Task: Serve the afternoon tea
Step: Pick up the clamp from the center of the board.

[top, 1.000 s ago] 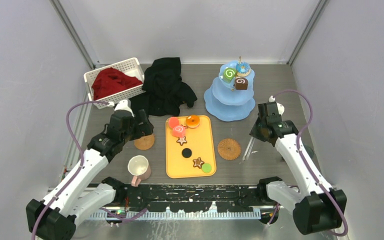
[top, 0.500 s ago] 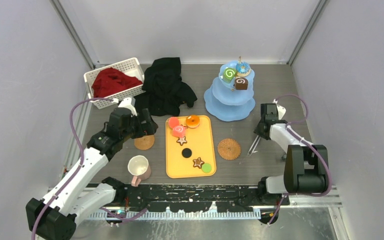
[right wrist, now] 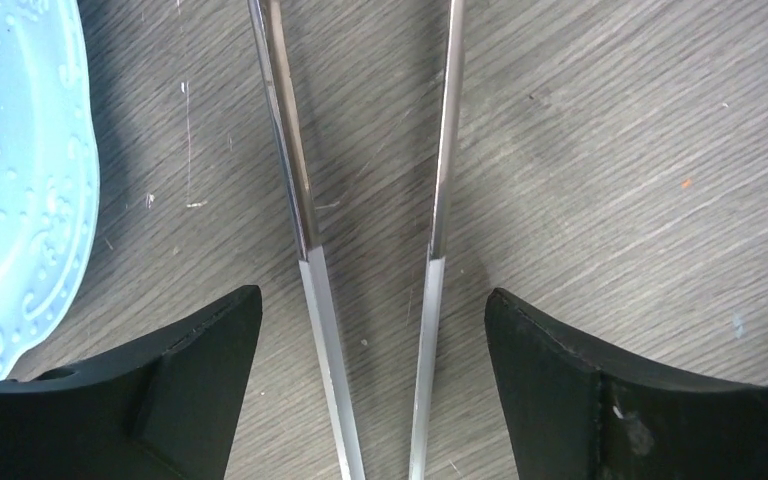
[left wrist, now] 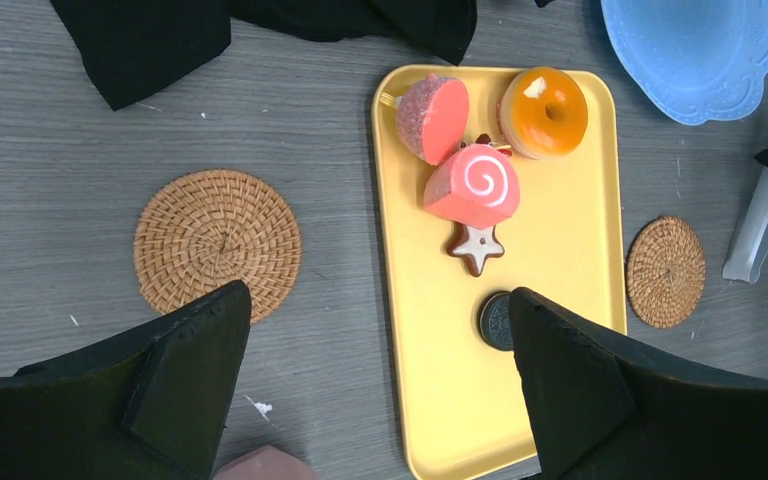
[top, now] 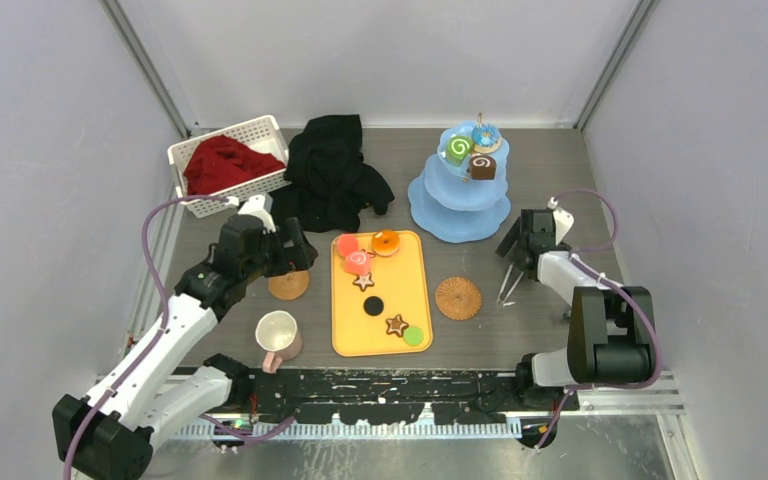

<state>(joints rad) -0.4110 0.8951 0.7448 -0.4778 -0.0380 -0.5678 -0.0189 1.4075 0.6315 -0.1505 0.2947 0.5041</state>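
The pale-blue three-tier stand holds a green swirl roll, a blue donut and a brown roll. On the yellow tray lie a pink swirl roll, an orange donut, star cookies and a dark round cookie. A cream mug with a pink handle stands near the left arm. My left gripper hovers open just left of the tray, holding nothing. My right gripper is open, astride metal tongs that lie on the table untouched.
Two wicker coasters flank the tray. A white basket with a red cloth sits at the back left, with a black cloth beside it. The stand's rim is just left of the tongs.
The right arm lowered and folded back, then its jaws spread and let go of the tongs, which now lie on the table. The left gripper shifted slightly right.
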